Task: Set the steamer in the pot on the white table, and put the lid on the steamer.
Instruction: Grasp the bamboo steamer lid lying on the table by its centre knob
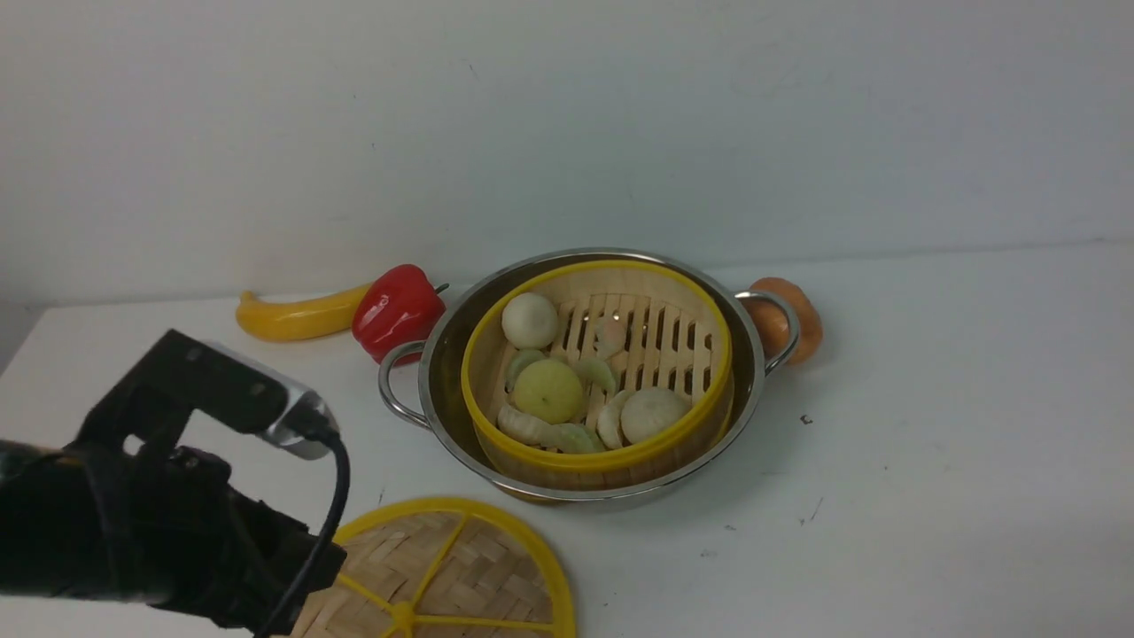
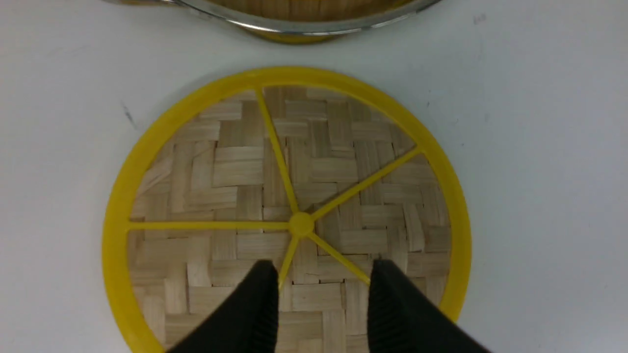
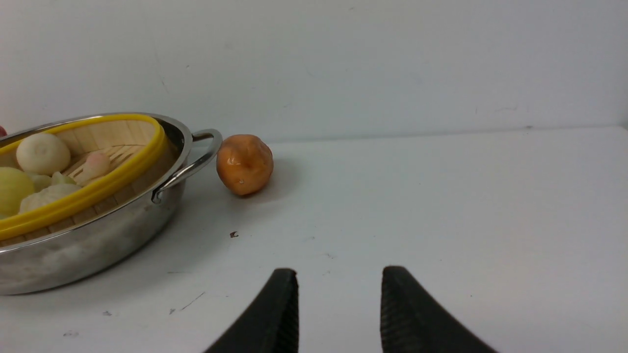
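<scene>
The steamer [image 1: 656, 341] sits inside the steel pot [image 1: 442, 354] on the table [image 1: 930, 416]. The woven lid [image 1: 461, 567] lies flat nearby.

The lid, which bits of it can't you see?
- Front view: the lid's near part is cut off by the bottom edge; its left side hides behind the left arm.
- Left wrist view: the left gripper covers part of its weave; whether they touch is unclear.
- Right wrist view: not shown.
</scene>
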Tool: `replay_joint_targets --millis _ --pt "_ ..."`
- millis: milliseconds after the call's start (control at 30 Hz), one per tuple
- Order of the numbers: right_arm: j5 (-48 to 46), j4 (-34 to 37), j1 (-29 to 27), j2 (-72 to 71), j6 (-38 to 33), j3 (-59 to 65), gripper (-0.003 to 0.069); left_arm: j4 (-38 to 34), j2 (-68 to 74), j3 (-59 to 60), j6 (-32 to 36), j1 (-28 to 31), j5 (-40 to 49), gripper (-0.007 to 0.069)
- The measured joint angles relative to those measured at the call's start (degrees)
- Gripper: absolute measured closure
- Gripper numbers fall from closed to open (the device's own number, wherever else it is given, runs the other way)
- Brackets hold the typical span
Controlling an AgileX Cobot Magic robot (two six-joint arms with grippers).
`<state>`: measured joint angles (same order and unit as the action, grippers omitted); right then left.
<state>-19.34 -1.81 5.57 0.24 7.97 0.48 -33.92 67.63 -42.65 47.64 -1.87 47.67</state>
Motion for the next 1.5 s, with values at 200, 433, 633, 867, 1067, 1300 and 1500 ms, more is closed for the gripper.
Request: replay_joint_targets --millis 200,433,633,867,1067,1300,1500 --pt "0.0 0.0 0.0 0.0 0.0 0.0 0.0407 0.21 12.92 -6.41 1.84 0.0 1.93 0.0299" --pt "0.0 0.0 0.0 0.0 0.0 0.0 0.0407 2.79 18.63 -8.5 0.17 -4.22 3.06 0.029" --pt "0.0 0.0 0.0 0.0 0.0 0.0 0.0407 14.73 21.23 -8.5 -11.14 -13.07 1.41 0.029" --pt "0.0 0.0 0.0 0.0 0.0 0.0 0.0407 21.63 22.33 -8.5 -19.55 -15.5 -2.71 0.029" --pt "0.0 0.0 0.0 0.0 0.0 0.0 0.0407 20.74 25.24 -8.5 -18.67 -15.5 -3.67 0.029" --pt "0.0 0.05 0.0 0.0 0.0 0.0 0.0407 19.78 28.35 -8.56 -18.21 -15.5 -5.25 0.029" --pt "0.0 0.05 0.0 0.0 0.0 0.0 0.0407 19.27 28.48 -8.69 -18.2 -15.5 -6.61 0.0384"
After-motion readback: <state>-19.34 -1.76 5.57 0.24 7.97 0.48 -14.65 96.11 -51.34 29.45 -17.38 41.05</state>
